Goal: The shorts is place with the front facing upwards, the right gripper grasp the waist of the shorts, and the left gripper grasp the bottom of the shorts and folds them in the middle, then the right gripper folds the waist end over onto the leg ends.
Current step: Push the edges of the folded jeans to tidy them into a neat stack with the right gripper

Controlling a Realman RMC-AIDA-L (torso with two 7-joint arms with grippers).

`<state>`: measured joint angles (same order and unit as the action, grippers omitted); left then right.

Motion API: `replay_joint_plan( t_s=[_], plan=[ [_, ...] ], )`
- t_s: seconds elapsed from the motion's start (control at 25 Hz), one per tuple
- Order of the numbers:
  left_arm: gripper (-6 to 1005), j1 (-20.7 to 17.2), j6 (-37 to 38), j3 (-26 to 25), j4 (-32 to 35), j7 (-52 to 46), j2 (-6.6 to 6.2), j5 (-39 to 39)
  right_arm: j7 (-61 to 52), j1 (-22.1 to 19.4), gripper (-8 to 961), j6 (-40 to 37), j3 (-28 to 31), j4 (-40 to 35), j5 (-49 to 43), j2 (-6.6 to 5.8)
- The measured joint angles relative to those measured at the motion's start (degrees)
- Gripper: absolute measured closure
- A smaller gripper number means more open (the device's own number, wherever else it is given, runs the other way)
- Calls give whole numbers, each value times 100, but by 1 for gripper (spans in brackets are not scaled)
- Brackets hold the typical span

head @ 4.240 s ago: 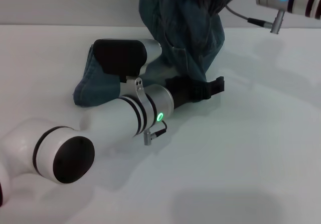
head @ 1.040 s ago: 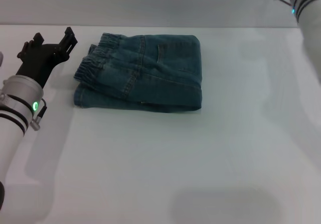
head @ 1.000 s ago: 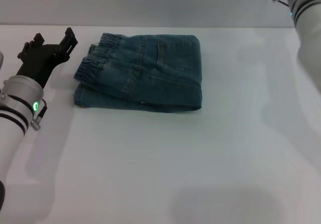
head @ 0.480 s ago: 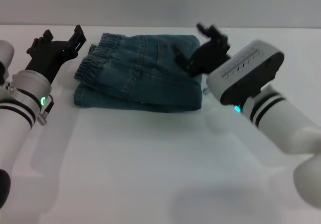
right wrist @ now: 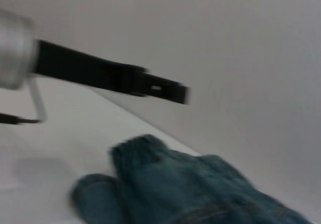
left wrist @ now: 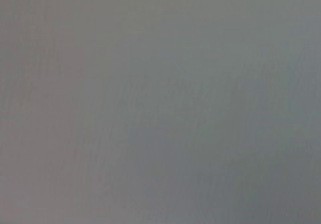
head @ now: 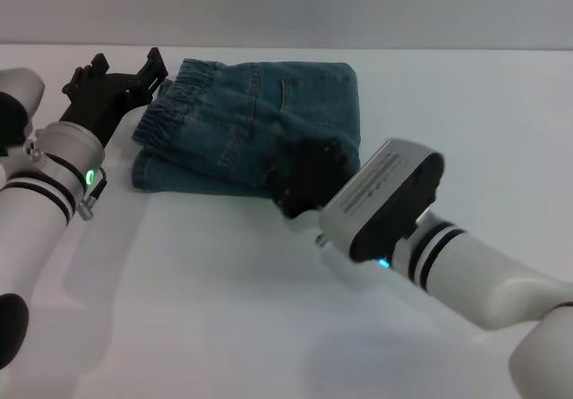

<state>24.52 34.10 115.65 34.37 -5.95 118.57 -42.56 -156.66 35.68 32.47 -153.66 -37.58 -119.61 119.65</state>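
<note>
- lying folded into a compact rectangle on the white counter, the blue denim shorts sit toward the far side, gathered elastic waistband on top at the left edge.
- the left gripper, a black two-fingered claw on a silver-white arm with a green ring light, hangs just beside that waistband edge, its fingers spread apart and gripping nothing.
- the right gripper, a black claw on a white arm with black bands, is at the near right corner of the folded shorts; its fingers are partly spread.
- the right wrist view shows the folded denim with the left gripper's black fingers above it.
- the left wrist view shows only plain grey.
</note>
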Motion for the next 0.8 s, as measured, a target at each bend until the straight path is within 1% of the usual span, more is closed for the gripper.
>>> replay_joint_plan(
  t_s=[0.04,0.16,0.32,0.48,0.6,0.8],
  plan=[
    [166,8,-2,12,-1,0,0,-6,-18,26,472,-3,-137,-65,-2,1],
    [166,14,-1,23,-1,-2,0,-13,-94,43,616,-2,-281,-87,-4,6],
    [166,-12,17,37,7,-3,-1,-16,-229,43,749,-11,-505,-55,-7,13],
    [166,-39,26,48,6,-85,3,-15,-478,-10,872,-17,-488,130,7,15],
    [166,-49,28,55,2,-115,3,-14,-814,-28,955,14,-322,378,27,-1],
    [166,-62,76,108,-1,-141,-2,24,-941,-73,954,22,-23,649,36,-29]
  ],
)
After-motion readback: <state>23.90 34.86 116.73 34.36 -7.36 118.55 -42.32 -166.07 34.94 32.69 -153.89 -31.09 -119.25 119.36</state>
